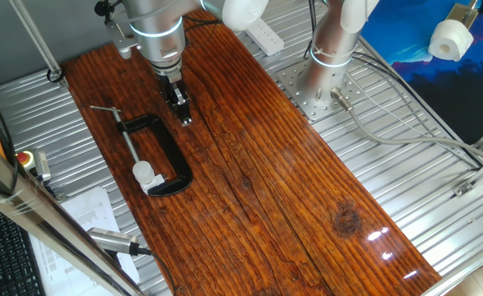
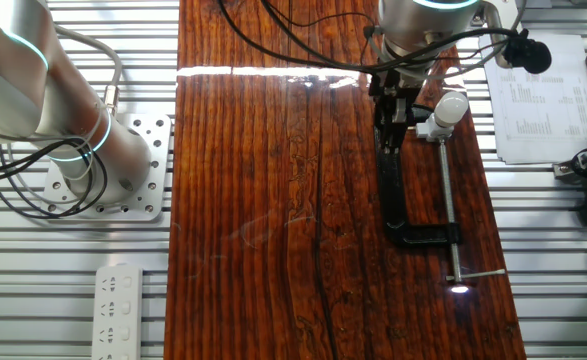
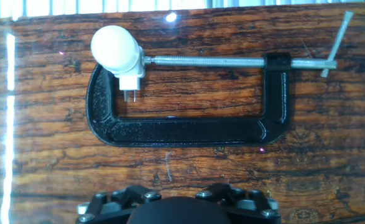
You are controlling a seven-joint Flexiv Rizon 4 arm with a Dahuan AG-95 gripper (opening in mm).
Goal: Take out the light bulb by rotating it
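The light bulb (image 3: 112, 46) is white and round. It sits in a white socket block (image 3: 131, 76) with two small prongs. The block is held at the screw end of a black C-clamp (image 3: 188, 129) that lies flat on the wooden table. The bulb also shows in one fixed view (image 1: 142, 172) and in the other fixed view (image 2: 452, 104). My gripper (image 1: 181, 113) hangs above the table beside the clamp's long bar, apart from the bulb. Its fingers are wide open and hold nothing. In the hand view the gripper's black base and open fingers show at the bottom edge.
The clamp's silver screw rod (image 3: 232, 61) ends in a crossbar handle (image 3: 332, 43). A silver cylindrical tool (image 1: 113, 240) with a cable lies off the table's edge, next to papers. A second arm's base (image 1: 327, 57) stands on the metal frame.
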